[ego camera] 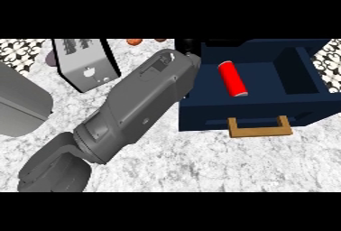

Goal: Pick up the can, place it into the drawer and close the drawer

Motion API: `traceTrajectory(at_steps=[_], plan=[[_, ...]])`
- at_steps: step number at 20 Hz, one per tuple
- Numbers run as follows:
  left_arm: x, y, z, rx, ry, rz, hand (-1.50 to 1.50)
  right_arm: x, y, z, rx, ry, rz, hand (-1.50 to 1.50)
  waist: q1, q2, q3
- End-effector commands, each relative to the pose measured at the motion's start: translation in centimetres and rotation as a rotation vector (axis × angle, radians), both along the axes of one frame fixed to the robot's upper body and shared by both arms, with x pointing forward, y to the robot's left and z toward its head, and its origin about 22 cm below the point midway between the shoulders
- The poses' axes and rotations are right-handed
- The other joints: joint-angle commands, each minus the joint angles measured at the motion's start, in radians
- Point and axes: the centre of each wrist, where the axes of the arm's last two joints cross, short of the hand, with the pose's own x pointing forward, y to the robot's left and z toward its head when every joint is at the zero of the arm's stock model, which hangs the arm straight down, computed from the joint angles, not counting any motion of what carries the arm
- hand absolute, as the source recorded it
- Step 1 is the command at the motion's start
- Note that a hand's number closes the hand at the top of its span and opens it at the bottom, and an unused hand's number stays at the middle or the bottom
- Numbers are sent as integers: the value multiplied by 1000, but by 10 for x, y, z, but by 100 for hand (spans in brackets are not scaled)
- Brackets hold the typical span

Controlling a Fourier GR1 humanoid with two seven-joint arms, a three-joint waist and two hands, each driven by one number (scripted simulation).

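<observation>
Red can [232,79] lies on its side inside the open navy drawer [300,97], in the left compartment, apart from the walls as far as the view shows. The placement step is judged complete; closing the drawer is not yet done.

The drawer stands open on the marbled tabletop [220,167], with its tan handle [259,126] facing the lower edge of the view. A grey forearm [136,108] runs diagonally from the lower left toward the drawer's rear left corner. Only a small dark part of the robot hand [189,45] shows there, and its fingers cannot be judged as released or clenched. Which arm this is cannot be told from the view either. No second robot hand is visible.

Risks from this position:
- The forearm lies close along the drawer's left wall. A sideways withdrawal could knock the drawer askew.
- The can lies free and could roll when the drawer is pushed.
- A grey appliance [86,63] stands near the forearm's other side and limits clearance.
</observation>
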Motion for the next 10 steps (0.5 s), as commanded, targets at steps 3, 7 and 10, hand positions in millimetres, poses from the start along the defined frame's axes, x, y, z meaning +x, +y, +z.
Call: traceTrajectory(at_steps=[3, 7, 10], plan=[[1, -2, 11, -41, 19, -27, -150, 34, 29, 0, -175, -8, -19, -150, 40, -4, -1], [-1, -3, 12, -40, 18, -19, -150, 64, 57, -6, -259, -33, -39, -150, 49, -7, -1], [-1, 0, 6, -19, 20, -6, -150, 87, 73, -25, -302, -23, -57, -150, 60, -13, -1]])
